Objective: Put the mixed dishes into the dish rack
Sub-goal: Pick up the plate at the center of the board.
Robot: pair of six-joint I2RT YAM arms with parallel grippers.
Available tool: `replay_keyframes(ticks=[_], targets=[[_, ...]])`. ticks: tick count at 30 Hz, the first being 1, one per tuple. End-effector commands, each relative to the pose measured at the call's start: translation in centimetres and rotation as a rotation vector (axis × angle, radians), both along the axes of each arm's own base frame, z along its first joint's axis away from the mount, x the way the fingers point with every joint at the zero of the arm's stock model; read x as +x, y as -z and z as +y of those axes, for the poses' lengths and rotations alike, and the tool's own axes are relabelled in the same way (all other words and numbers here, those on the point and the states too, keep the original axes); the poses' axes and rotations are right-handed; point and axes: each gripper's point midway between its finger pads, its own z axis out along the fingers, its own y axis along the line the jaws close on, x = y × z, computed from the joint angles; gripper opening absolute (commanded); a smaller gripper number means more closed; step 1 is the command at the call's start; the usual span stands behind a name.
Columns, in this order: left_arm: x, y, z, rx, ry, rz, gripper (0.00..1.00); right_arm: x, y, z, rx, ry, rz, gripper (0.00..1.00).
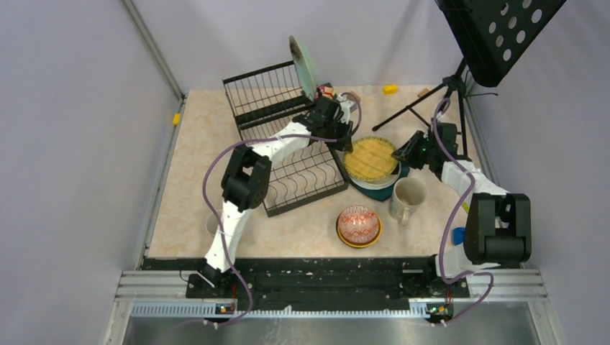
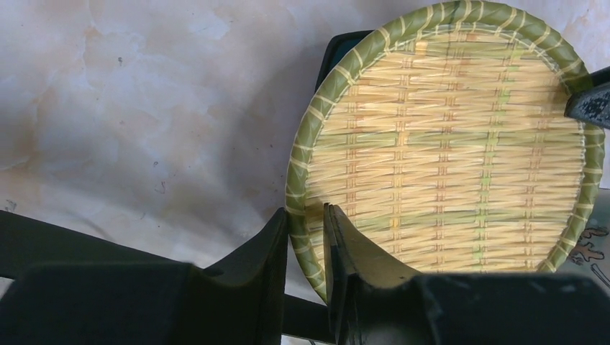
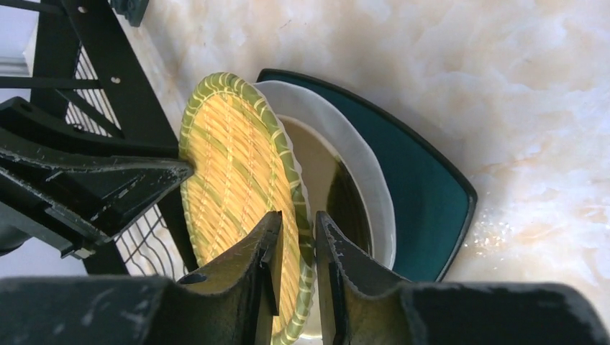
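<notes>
The cream-yellow woven plate (image 1: pixel 370 158) with a green rim sits tilted over a white plate (image 3: pixel 352 165) and a dark teal plate (image 3: pixel 421 180), just right of the black dish rack (image 1: pixel 288 154). My left gripper (image 2: pixel 306 215) is shut on the plate's (image 2: pixel 446 144) rim on the rack side. My right gripper (image 3: pixel 297 219) is slightly open at the opposite rim of the plate (image 3: pixel 230 165). In the top view the left gripper (image 1: pixel 349 136) and right gripper (image 1: pixel 399 152) flank the plate. A pale teal plate (image 1: pixel 302 65) stands in the rack's upper section.
A cream mug (image 1: pixel 408 199) stands in front of the plate stack. A red-patterned bowl (image 1: pixel 358 223) sits in a yellow-orange bowl nearer the front. The black music stand (image 1: pixel 460 86) rises at the back right. Small toy blocks (image 1: pixel 390 89) lie at the back.
</notes>
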Motion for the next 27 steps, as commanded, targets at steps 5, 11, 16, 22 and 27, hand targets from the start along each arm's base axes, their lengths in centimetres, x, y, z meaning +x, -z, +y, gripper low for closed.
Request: replay_keyframes(ticks=[5, 11, 16, 22, 27], targets=[[-1.2, -6.1, -3.0, -0.184, 0.083, -0.061, 0.26, 0.3, -2.2, 3.9, 0.162, -0.133, -0.073, 0.3], [-1.3, -6.5, -3.2, -0.206, 0.088, -0.062, 0.26, 0.0, -2.1, 4.4, 0.183, -0.167, -0.072, 0.29], [-1.4, -7.4, -3.4, -0.228, 0.091, -0.07, 0.26, -0.2, -2.3, 4.6, 0.18, -0.195, -0.079, 0.29], [-1.7, -8.5, -4.0, -0.257, 0.105, -0.091, 0.26, -0.2, -3.4, 5.0, 0.181, -0.239, -0.107, 0.29], [-1.9, -9.4, -4.2, -0.28, 0.109, -0.106, 0.27, -0.4, -3.1, 4.7, 0.166, -0.226, -0.08, 0.3]])
